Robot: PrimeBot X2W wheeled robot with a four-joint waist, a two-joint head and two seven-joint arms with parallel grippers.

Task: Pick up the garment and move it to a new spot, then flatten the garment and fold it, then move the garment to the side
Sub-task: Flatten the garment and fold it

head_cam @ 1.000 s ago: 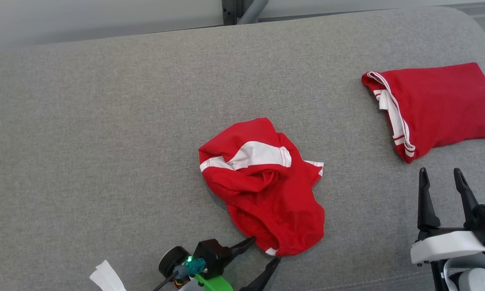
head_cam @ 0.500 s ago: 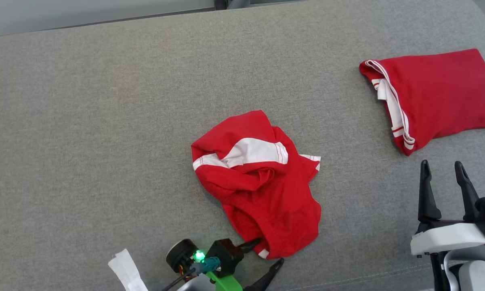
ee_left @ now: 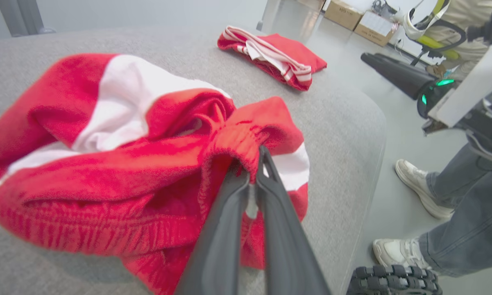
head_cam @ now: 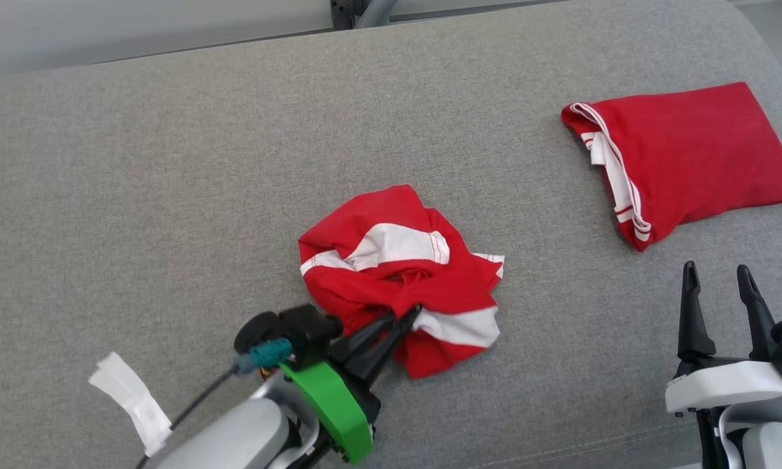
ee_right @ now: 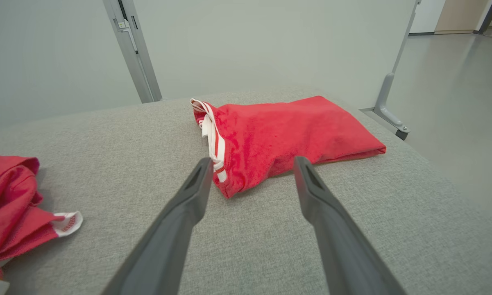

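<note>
Garment (head_cam: pixel 397 260): crumpled red-and-white heap near the middle of the grey cushion (head_cam: pixel 169 163). It is bunched rather than spread, so no long axis can be read yet.
Left gripper (head_cam: pixel 411 311): fingers pressed together on a gathered red fold at the heap's near edge. In the left wrist view the cloth wraps over only the left tip.
Direction from the pinch: the bulk of the heap lies ahead of the left fingertips, fanning to both sides.
Right gripper (head_cam: pixel 716 270): fingers spread and holding nothing, low on the robot's right, with bare cushion between it and the heap.
Nearer arm: left, already in contact.
Folded piece (head_cam: pixel 690 150): second red garment lying flat at the far right, just ahead of the right fingers and well apart from the heap.
Likely next move: a lift by the left arm. With the grip on the near edge, most of the cloth would probably hang or trail from the far side. Open cushion to the left and beyond looks the safer way to carry it.
</note>
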